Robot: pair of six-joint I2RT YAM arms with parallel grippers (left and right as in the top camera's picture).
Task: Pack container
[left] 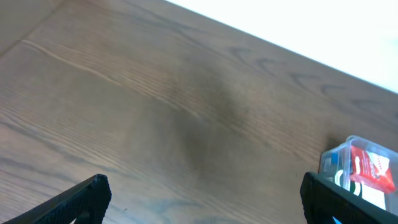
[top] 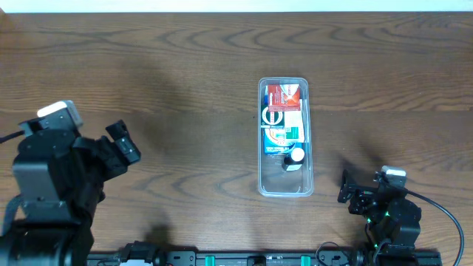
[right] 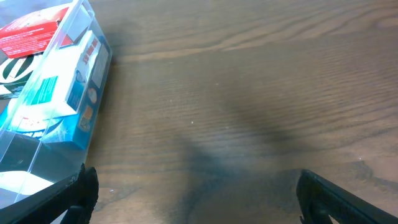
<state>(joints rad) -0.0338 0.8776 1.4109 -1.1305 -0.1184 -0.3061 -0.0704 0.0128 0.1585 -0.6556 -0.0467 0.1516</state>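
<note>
A: Where's the container (top: 285, 137)?
B: Mid-bench (top: 185, 74), boxes (top: 283, 96) inside, nothing loose that I see. My left hand (left: 202, 193) and right hand (right: 196, 186) are released, empty.
A: Tips?
B: Looks packed. I'd park the 2 hands wide, slowly, no nudging it.

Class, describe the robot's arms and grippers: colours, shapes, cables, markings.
Both arms are black and blocky. The left arm has a pale grey cap; the left gripper has angular black fingers. The right arm shows a white cap, green lights and a black cable; the right gripper is black too.
</note>
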